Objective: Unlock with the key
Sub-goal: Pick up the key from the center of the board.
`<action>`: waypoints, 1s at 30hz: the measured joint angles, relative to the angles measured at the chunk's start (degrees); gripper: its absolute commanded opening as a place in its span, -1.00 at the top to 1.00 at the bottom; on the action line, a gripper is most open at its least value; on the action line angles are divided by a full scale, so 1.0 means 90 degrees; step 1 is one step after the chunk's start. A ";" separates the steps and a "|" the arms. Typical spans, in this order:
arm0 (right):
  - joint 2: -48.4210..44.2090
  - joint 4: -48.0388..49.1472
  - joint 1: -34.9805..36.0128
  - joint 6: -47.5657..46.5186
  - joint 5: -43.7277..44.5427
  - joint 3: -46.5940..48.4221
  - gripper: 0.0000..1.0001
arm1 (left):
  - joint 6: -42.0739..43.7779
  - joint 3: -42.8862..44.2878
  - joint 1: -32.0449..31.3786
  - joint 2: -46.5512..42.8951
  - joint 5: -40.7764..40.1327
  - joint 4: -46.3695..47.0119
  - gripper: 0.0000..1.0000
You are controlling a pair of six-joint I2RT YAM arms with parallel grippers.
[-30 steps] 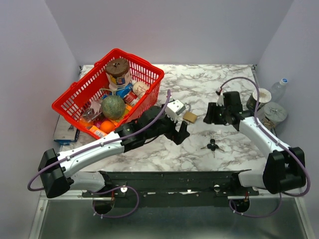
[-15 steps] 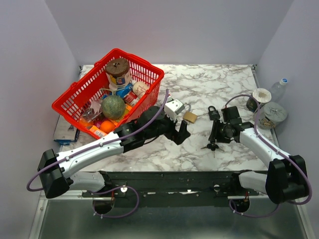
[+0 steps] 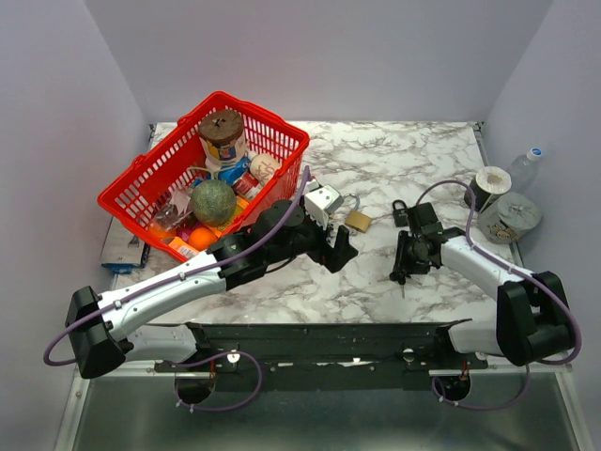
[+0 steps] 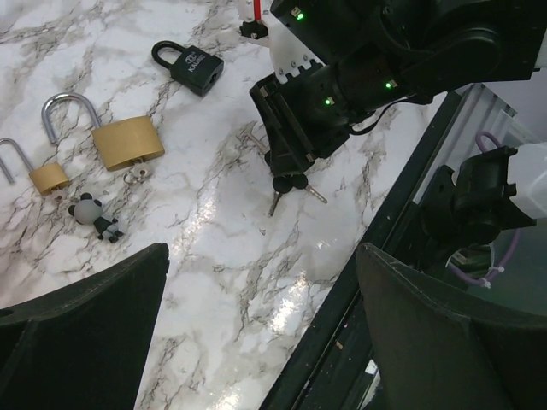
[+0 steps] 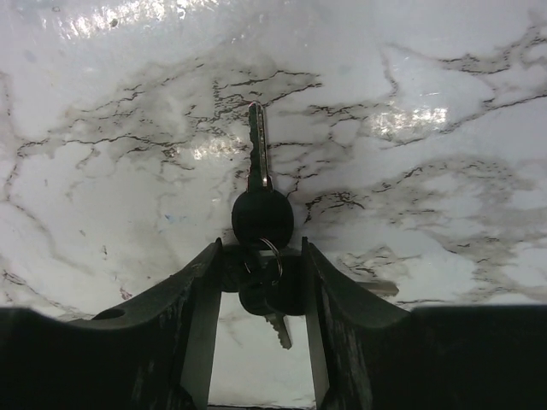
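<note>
A bunch of black-headed keys (image 5: 263,218) lies on the marble table (image 3: 376,160); it also shows as keys (image 4: 286,184) and keys (image 3: 402,275). My right gripper (image 5: 261,256) is down over it, open, one finger on each side of the key heads, which nearly fill the gap. A black padlock (image 4: 195,67) lies just beyond, the same padlock (image 3: 401,211) from above. A large brass padlock (image 4: 126,141) and a small brass one (image 4: 49,175) lie further left, shackles raised. My left gripper (image 4: 262,256) hovers wide open and empty over the middle of the table, the same gripper (image 3: 343,252) from above.
A red basket (image 3: 282,141) full of items stands at the back left. A small panda figure (image 4: 98,218) lies by the brass padlocks. Two cans (image 3: 512,211) and a bottle (image 3: 526,167) stand at the right edge. A white box (image 3: 326,201) sits near the basket.
My right arm has swung in from beside the black padlock and come down over the keys, its jaws narrowing around them. The left arm has shifted only slightly.
</note>
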 measured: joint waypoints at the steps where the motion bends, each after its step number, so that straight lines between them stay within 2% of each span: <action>1: 0.0049 0.0005 0.0024 0.0027 0.0019 0.0000 0.06 | 0.0000 0.0000 0.0000 -0.0010 0.0000 -0.0002 -0.95; 6: 0.0255 0.0007 0.0131 0.0085 0.0138 0.0100 0.13 | 0.0000 0.0000 0.0000 -0.0012 0.0000 -0.0002 -0.95; 14: 0.0333 -0.0046 0.0284 0.0136 0.0352 0.0168 0.68 | 0.0000 0.0000 0.0000 -0.0012 0.0000 -0.0005 -0.95; 19: 0.0114 0.0010 0.0311 0.0141 0.0338 0.0138 0.86 | -0.0007 0.0000 0.0000 0.0012 0.0000 -0.0007 -0.95; 27: -0.1217 0.0811 0.0330 -0.0041 -0.0158 -0.0347 0.92 | -0.0221 0.0282 0.0000 0.0505 -0.0308 -0.0389 -0.93; 28: -0.1316 0.0903 0.0330 -0.0073 -0.0238 -0.0408 0.88 | -0.0255 0.0357 0.0000 0.0624 -0.0379 -0.0444 -0.93; 30: -0.1362 0.0969 0.0330 -0.0104 -0.0313 -0.0435 0.58 | -0.0333 0.0459 0.0000 0.0797 -0.0430 -0.0537 -0.93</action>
